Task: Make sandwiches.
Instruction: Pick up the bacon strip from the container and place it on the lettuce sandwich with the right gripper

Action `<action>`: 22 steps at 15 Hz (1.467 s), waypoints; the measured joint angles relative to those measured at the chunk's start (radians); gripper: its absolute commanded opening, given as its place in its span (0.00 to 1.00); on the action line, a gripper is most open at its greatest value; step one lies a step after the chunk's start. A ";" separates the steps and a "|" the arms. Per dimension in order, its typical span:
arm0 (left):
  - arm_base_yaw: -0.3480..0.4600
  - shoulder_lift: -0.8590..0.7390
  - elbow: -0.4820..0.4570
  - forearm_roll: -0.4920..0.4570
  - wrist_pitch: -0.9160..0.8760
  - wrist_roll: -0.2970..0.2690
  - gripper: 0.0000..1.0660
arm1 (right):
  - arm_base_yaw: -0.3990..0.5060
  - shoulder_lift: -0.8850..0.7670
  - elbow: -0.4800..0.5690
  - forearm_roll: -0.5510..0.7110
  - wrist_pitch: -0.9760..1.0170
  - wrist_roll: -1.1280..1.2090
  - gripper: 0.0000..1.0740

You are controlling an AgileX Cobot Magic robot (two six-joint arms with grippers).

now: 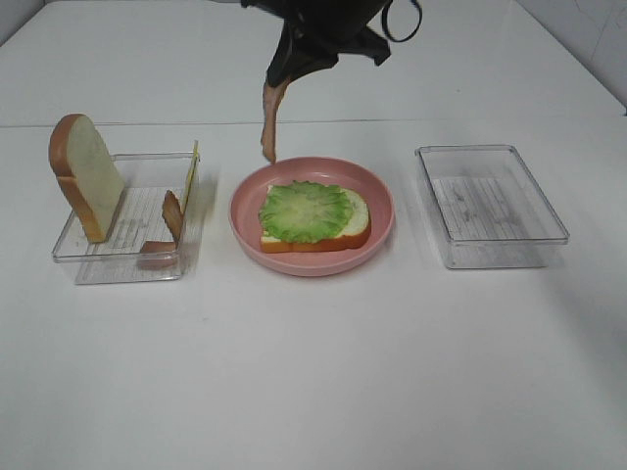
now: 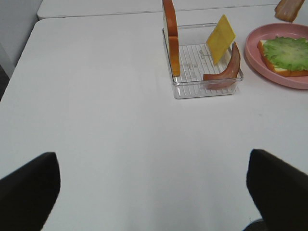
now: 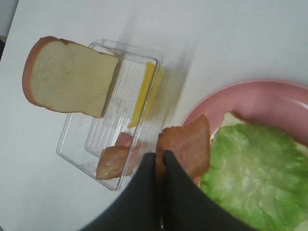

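The right tool [image 3: 161, 159] is closed on a bacon strip [image 3: 187, 147] hanging under it, seemingly over the rim of the pink plate [image 1: 377, 186]. Lower, beside, lettuce [image 1: 306, 211] covers a bread slice [image 1: 313, 241]. The left tool [image 2: 154, 190] is wide open and empty.

A near white table [image 1: 313, 392] meets a far white table [image 1: 137, 69] under soft, even light

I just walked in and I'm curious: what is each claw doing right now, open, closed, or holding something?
Left claw: open, holding nothing.
Right claw: closed, holding a meat strip.
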 measured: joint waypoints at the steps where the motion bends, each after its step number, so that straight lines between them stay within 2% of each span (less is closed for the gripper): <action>1: 0.000 0.000 0.000 0.000 0.000 0.000 0.92 | 0.016 0.028 0.000 0.008 -0.001 0.000 0.00; 4: 0.000 0.000 0.000 0.000 0.000 0.000 0.92 | 0.035 0.100 0.000 0.028 -0.005 -0.001 0.00; 7: 0.000 0.000 0.000 0.000 0.000 0.000 0.92 | 0.035 0.118 0.000 -0.004 -0.006 -0.001 0.00; 11: 0.000 0.000 0.000 0.000 0.000 0.000 0.92 | 0.036 0.118 0.000 -0.243 0.005 0.049 0.00; 14: 0.000 0.000 0.000 0.000 0.000 0.000 0.92 | 0.036 0.118 0.000 -0.335 0.040 0.073 0.00; 18: 0.000 0.000 0.000 0.000 0.000 0.000 0.92 | 0.036 0.118 0.000 -0.359 0.072 0.079 0.00; 19: 0.000 0.000 0.000 0.000 0.000 0.000 0.92 | 0.036 0.118 0.000 -0.359 0.072 0.080 0.09; 21: 0.000 0.000 0.000 0.000 0.000 0.000 0.92 | 0.036 0.118 0.000 -0.358 0.073 0.080 0.59; 22: 0.000 0.000 0.000 0.000 0.000 0.000 0.92 | 0.036 0.118 0.000 -0.358 0.073 0.080 0.71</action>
